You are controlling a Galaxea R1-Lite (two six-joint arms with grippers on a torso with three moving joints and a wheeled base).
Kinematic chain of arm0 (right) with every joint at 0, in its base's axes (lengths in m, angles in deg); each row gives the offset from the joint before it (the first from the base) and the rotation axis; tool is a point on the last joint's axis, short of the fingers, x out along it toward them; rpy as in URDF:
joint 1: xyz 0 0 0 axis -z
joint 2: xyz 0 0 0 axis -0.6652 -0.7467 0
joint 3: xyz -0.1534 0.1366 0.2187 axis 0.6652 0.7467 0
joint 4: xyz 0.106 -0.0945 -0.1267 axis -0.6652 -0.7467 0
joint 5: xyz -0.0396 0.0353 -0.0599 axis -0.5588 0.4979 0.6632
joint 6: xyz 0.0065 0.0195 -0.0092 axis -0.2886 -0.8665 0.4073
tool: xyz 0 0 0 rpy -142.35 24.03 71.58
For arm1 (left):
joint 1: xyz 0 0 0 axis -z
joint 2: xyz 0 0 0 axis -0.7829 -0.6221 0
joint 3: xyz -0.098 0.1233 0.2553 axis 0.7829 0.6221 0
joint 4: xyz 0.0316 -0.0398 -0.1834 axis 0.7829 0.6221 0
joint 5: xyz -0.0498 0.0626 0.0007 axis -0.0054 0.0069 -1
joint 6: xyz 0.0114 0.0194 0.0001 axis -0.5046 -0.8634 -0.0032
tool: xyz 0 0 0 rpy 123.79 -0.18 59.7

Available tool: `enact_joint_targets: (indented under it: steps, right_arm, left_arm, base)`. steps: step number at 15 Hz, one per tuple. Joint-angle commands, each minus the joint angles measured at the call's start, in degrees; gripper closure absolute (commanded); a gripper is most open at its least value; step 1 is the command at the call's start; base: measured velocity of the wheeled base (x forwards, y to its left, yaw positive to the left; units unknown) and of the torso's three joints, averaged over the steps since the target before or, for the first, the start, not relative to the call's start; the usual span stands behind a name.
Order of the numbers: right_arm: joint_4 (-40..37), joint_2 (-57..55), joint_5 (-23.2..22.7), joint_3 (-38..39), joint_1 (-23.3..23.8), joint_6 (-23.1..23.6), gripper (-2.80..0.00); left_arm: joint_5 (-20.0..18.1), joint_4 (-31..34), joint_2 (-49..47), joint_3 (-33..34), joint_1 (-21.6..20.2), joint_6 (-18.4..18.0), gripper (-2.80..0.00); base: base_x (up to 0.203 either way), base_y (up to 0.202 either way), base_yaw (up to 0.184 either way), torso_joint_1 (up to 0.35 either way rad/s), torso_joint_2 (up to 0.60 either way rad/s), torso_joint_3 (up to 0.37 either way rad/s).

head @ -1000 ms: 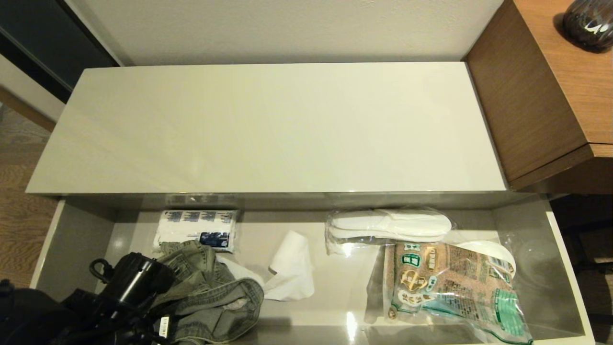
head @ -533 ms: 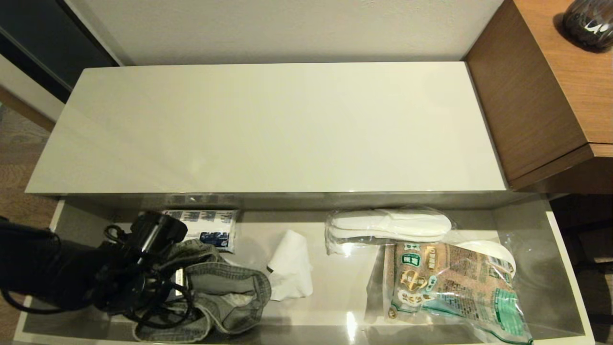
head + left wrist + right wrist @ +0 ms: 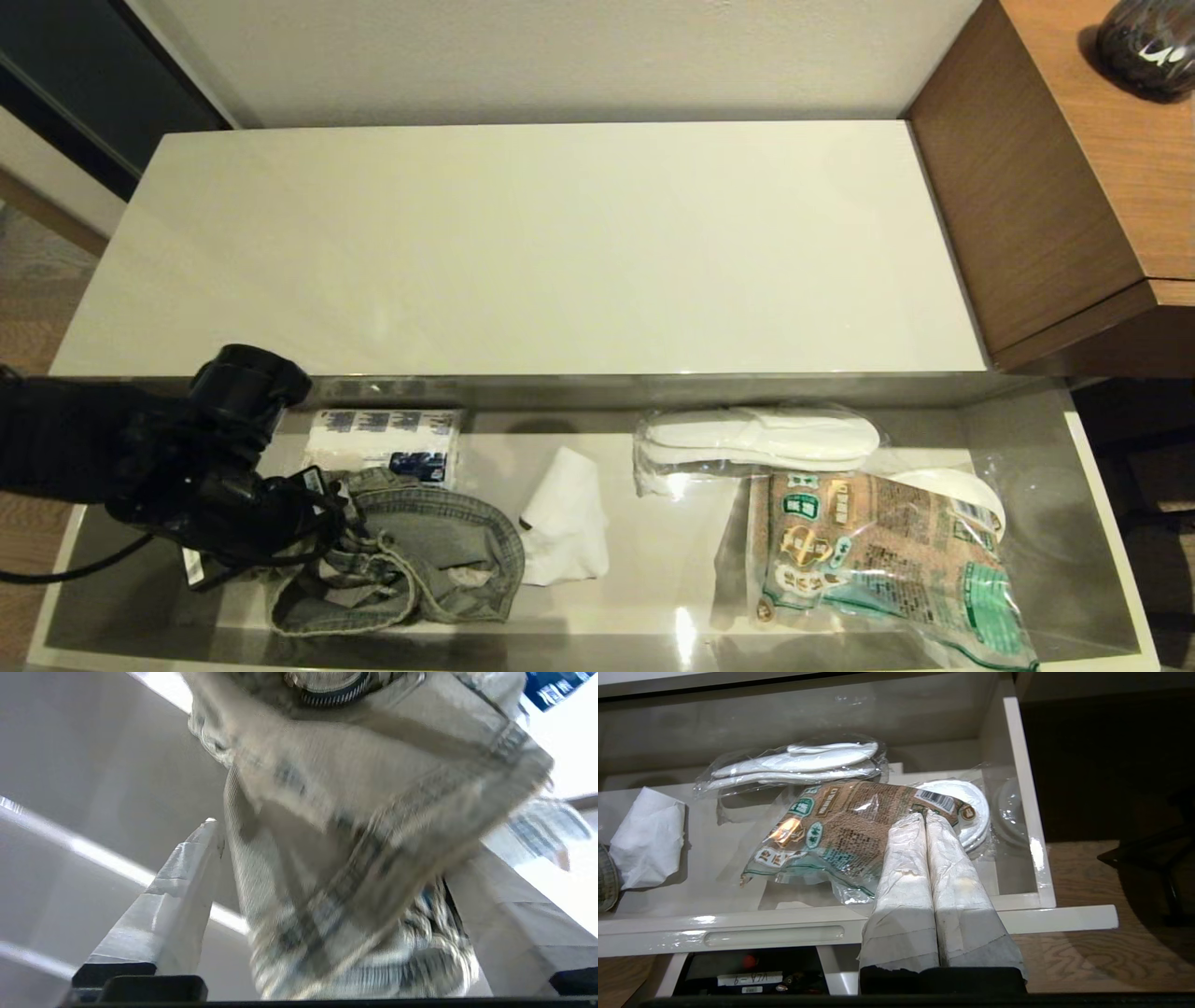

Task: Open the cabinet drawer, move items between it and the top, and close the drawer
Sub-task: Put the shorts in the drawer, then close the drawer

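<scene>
The cabinet drawer (image 3: 1116, 551) stands pulled out below the cream-white top (image 3: 560, 252), which is bare. The grey-green denim garment (image 3: 439, 551) lies bunched at the drawer's front left. My left gripper (image 3: 313, 527) is down in the drawer, open around the garment's left part. In the left wrist view the cloth (image 3: 355, 788) fills the gap between the taped fingers (image 3: 187, 882). The white paper roll (image 3: 565, 518) lies just right of the garment. My right gripper (image 3: 926, 814) is shut and empty above the drawer's front right; it is out of the head view.
Farther right in the drawer are bagged white slippers (image 3: 761, 439), a green-and-brown packet (image 3: 887, 560) and paper plates (image 3: 962, 495). A white-and-blue tissue pack (image 3: 383, 443) lies at the back left. A brown wood desk (image 3: 1074, 168) with a dark vase (image 3: 1148, 42) rises on the right.
My left arm has swung back and to the left, its wrist rising toward the top's front edge. The denim garment has been dragged and reshaped a little to the left.
</scene>
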Motion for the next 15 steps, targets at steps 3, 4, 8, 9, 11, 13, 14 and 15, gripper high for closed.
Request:
enact_joint_targets:
  steps: [3,4,8,9,11,13,14,15]
  right_arm:
    - [0.13,-0.08,0.02,0.0,0.02,-0.04,0.0]
    - [0.06,-0.08,0.02,0.0,0.02,-0.04,0.0]
    - [0.05,-0.08,0.02,0.06,0.02,-0.04,0.0]
    - [0.05,-0.08,0.02,0.03,0.02,-0.04,0.0]
    - [0.13,-0.08,0.02,0.08,0.02,-0.04,0.0]
    - [0.05,-0.08,0.02,0.0,0.02,-0.04,0.0]
    - [0.05,-0.08,0.02,0.09,0.02,-0.04,0.0]
    - [0.05,-0.08,0.02,0.0,0.02,-0.04,0.0]
  left_arm:
    - [-11.77,4.55,14.5,0.42,-3.51,0.23,-2.8]
    - [-14.97,6.18,18.2,0.59,-4.05,0.08,-2.8]
    - [-19.84,16.8,36.72,1.34,-4.28,-4.35,0.0]
    - [-20.31,20.77,41.62,1.75,-4.23,-6.51,0.0]
    - [-20.62,29.35,50.81,3.03,-4.22,-12.66,0.0]
    - [-20.76,42.54,57.04,3.73,-4.27,-18.25,0.0]
    - [-20.64,48.72,59.47,4.43,-4.32,-19.34,0.0]
    - [-19.7,51.55,60.57,6.47,-4.31,-19.77,0.0]
  base:
    - [0.0,0.0,0.0,0.0,0.0,0.0]
    - [0.0,0.0,0.0,0.0,0.0,0.0]
    - [0.0,0.0,0.0,0.0,0.0,0.0]
    - [0.0,0.0,0.0,0.0,0.0,0.0]
    - [0.0,0.0,0.0,0.0,0.0,0.0]
    - [0.0,0.0,0.0,0.0,0.0,0.0]
    - [0.0,0.0,0.0,0.0,0.0,0.0]
    - [0.0,0.0,0.0,0.0,0.0,0.0]
